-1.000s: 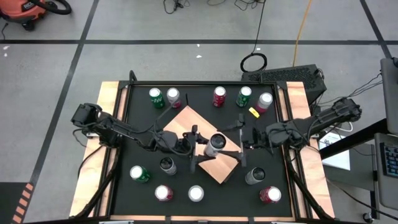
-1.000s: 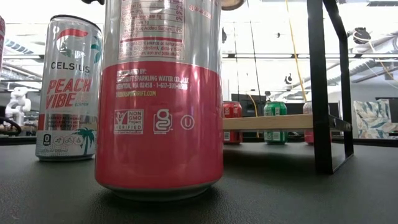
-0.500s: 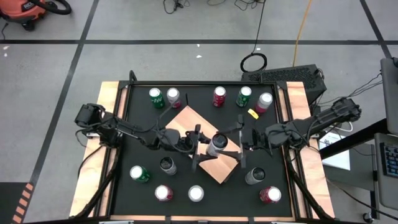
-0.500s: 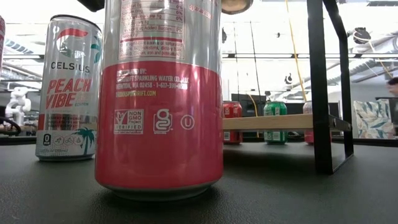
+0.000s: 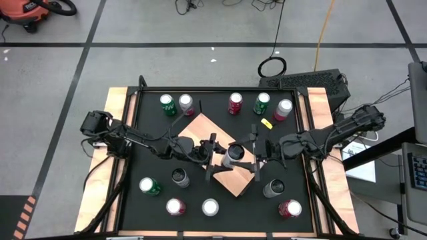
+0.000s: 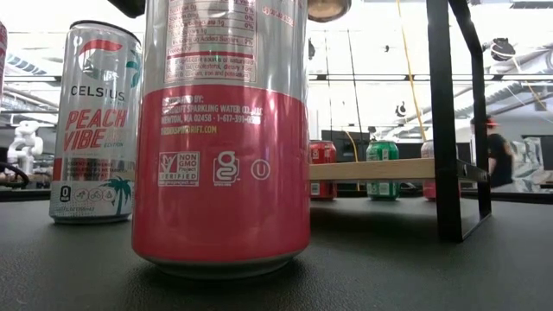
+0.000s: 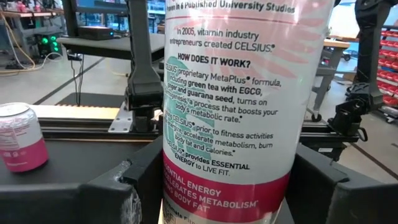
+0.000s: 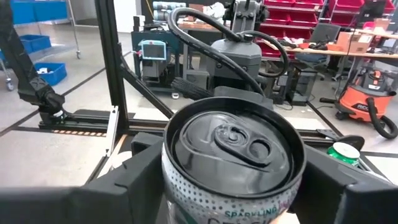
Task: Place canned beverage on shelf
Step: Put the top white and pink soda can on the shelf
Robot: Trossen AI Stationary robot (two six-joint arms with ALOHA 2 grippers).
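Centrally, can: a Celsius can [image 5: 232,155] sits over the shelf [image 5: 200,128], held between both arms.
Can axis: tilted; the left wrist view sees its side, the right wrist view its lid and tab.
Left end effector [image 5: 212,155]: clenched on the can's side, fingers [image 7: 118,190] flanking the body.
Right end effector [image 5: 252,152]: fingers [image 8: 130,180] either side of the can's top; contact cannot be told.
Shelf: tan wood-grain board with black corner rods, turned cornerwise mid-surface.
Surface: black [image 5: 220,193], pale wooden side rails; loose cans stand round the shelf, five at the far edge, six at the near edge.
Writing: the held can reads "HOW DOES IT WORK?", "ESSENTIAL ENERGY", "ACCELERATES METABOLISM"; in the low view a silver can [image 6: 93,121] reads "CELSIUS PEACH VIBE", and beside it a pink can [image 6: 223,138] shows "NON GMO" and "SPARKLING WATER".
Room: grey floor with dark lines, an orange vacuum [image 5: 27,10], cables; red bins and benches beyond; a person [image 6: 498,155] stands far off.
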